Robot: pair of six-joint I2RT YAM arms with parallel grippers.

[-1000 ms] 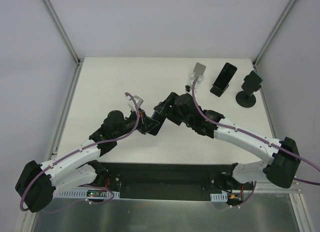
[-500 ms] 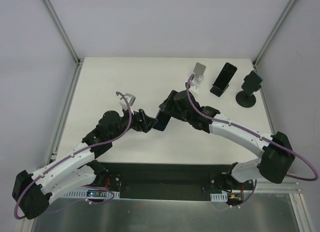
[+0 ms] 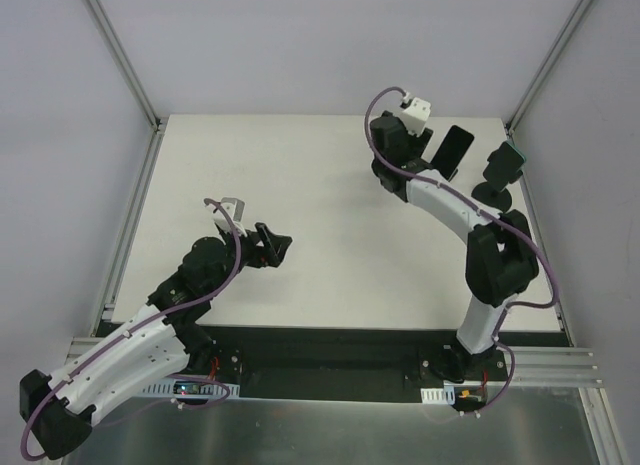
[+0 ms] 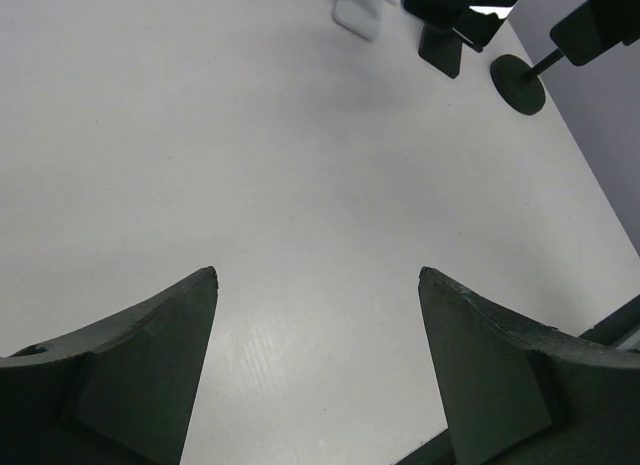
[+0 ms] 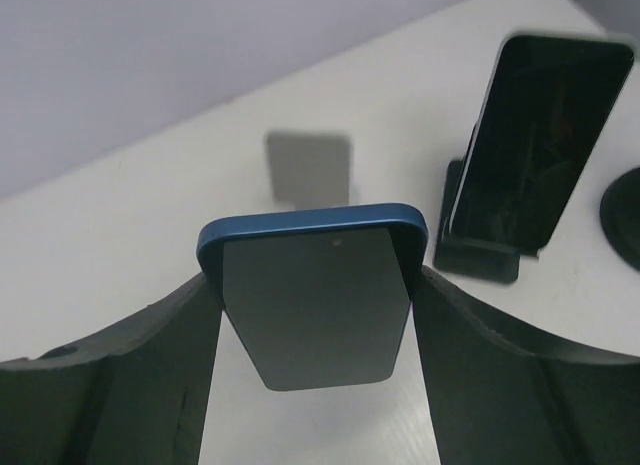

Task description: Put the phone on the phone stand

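Note:
A blue phone [image 5: 310, 320] with a dark screen stands upright between the fingers of my right gripper [image 5: 315, 277], which is shut on its two long edges. Just beyond it on the table stands the grey phone stand [image 5: 308, 167], apart from the phone. In the top view my right gripper [image 3: 395, 145] is at the back right of the table and hides that stand. My left gripper [image 3: 275, 247] hangs over the table's left middle, open and holding nothing [image 4: 318, 275]. In the left wrist view the stand [image 4: 358, 10] shows far off.
A second dark phone [image 5: 530, 155] leans in a black stand [image 3: 450, 153] right of the grey one. Further right is a round-based black holder [image 3: 500, 170] with another phone. Frame posts and walls border the white table [image 3: 300, 185].
My left gripper has opened, let go of the phone and pulled back to the left. My right gripper has carried the phone from mid-table to the back right, by the stands.

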